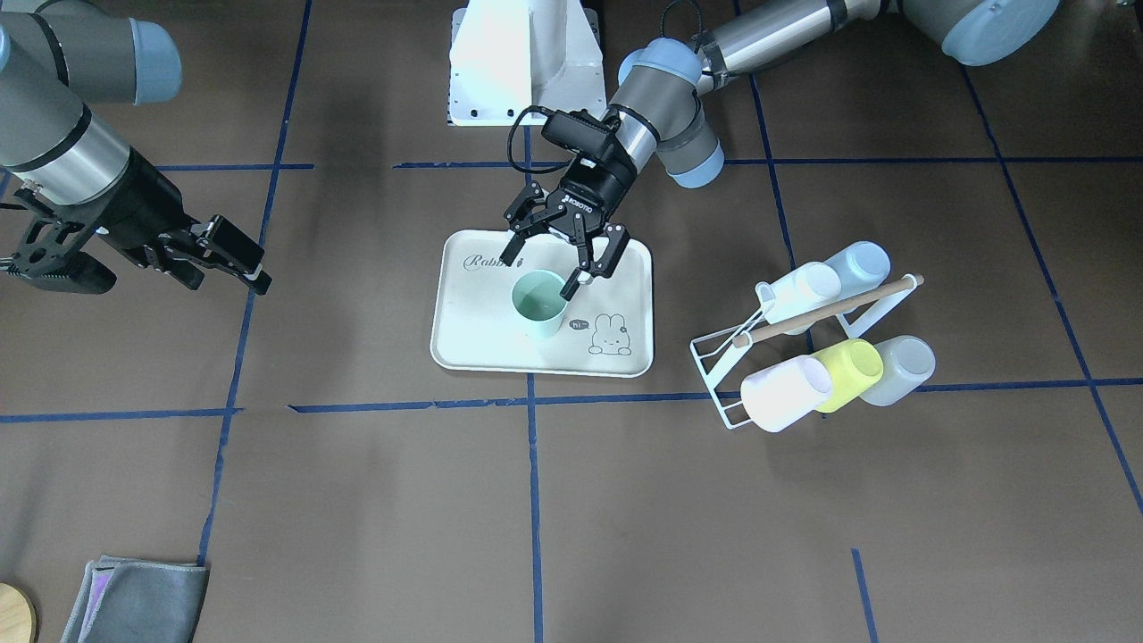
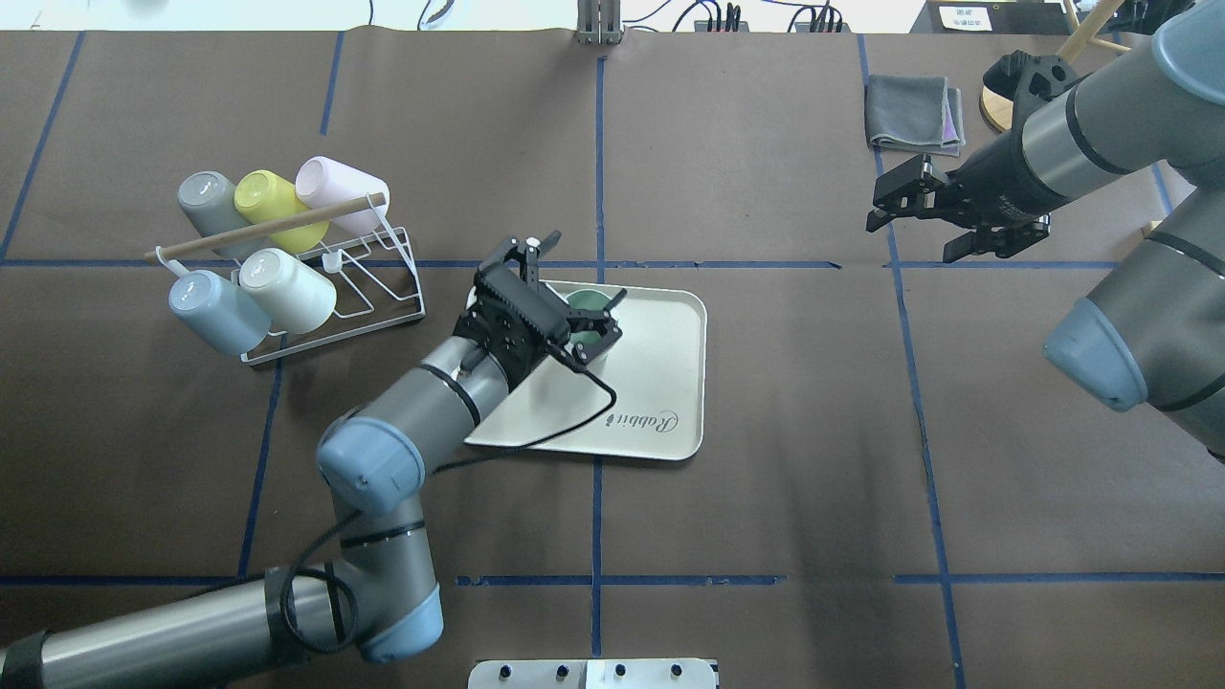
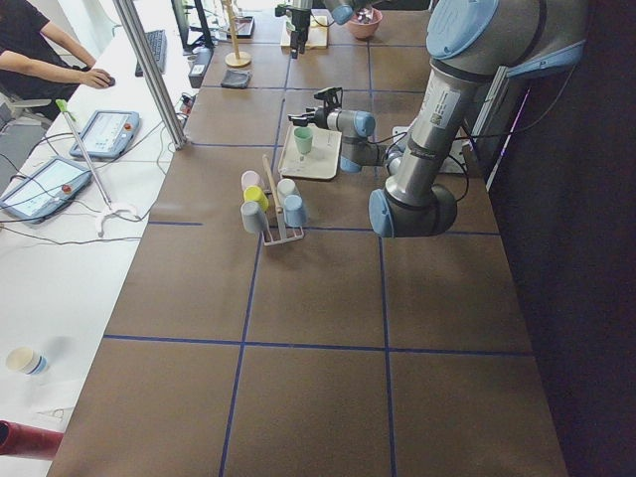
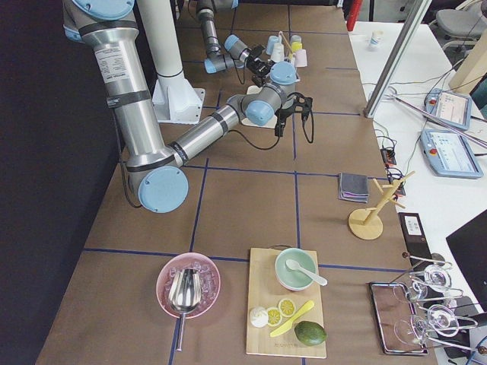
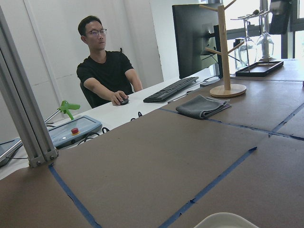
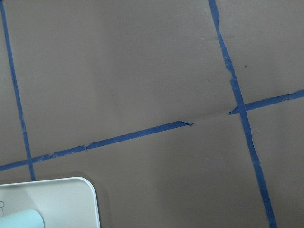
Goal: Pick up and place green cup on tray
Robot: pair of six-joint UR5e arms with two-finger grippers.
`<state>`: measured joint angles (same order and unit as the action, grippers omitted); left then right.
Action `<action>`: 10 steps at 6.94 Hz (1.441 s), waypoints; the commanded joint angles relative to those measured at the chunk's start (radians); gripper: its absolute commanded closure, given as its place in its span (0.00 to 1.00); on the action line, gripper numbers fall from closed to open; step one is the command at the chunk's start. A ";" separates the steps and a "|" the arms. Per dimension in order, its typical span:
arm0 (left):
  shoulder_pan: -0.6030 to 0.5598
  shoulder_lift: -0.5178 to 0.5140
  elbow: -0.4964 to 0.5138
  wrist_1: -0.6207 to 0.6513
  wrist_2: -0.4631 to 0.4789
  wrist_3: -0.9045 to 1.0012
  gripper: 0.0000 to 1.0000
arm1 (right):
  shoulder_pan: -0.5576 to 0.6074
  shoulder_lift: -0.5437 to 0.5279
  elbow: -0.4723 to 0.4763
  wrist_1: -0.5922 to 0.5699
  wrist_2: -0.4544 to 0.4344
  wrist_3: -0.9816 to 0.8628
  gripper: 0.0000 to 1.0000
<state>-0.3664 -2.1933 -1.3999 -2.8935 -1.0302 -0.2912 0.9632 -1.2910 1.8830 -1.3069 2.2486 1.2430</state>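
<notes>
Grey cloth sits nearest, seven o'clock. Green cup stands upright on tray — placement looks done. Left gripper, spread wide and empty at its twelve o'clock, need only retreat; right gripper hangs parted, empty.

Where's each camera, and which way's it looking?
Left side: table end; left arm near.
Right side: other end; right arm near.
Front: across table, facing robot; both arms.
Overhead: behind robot, looking down; both arms.
Left wrist: level, toward a person; no arm.
Right wrist: downward, tray corner; no arm.
Front, overhead share the green cup.
</notes>
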 commanded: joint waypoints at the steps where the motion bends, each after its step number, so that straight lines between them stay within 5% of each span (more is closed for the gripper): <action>1: -0.101 0.001 -0.017 0.156 -0.060 -0.012 0.01 | 0.006 -0.004 -0.001 0.000 -0.001 -0.002 0.00; 2: -0.141 0.003 -0.017 0.227 -0.077 -0.060 0.01 | 0.014 -0.007 -0.002 0.000 -0.001 -0.004 0.00; 3: -0.226 0.003 -0.036 0.331 -0.222 -0.141 0.01 | 0.020 -0.008 -0.005 0.000 -0.003 -0.005 0.00; 5: -0.387 0.113 -0.237 0.632 -0.469 -0.144 0.00 | 0.023 -0.008 -0.010 0.000 -0.014 -0.005 0.00; 8: -0.767 0.190 -0.252 0.991 -1.046 -0.144 0.00 | 0.087 -0.042 -0.016 -0.024 -0.014 -0.116 0.00; 10: -0.914 0.309 -0.261 1.157 -1.160 -0.147 0.00 | 0.138 -0.086 -0.018 -0.066 -0.012 -0.257 0.00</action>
<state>-1.1925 -1.9645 -1.6581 -1.8093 -2.1206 -0.4365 1.0711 -1.3456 1.8654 -1.3545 2.2353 1.0680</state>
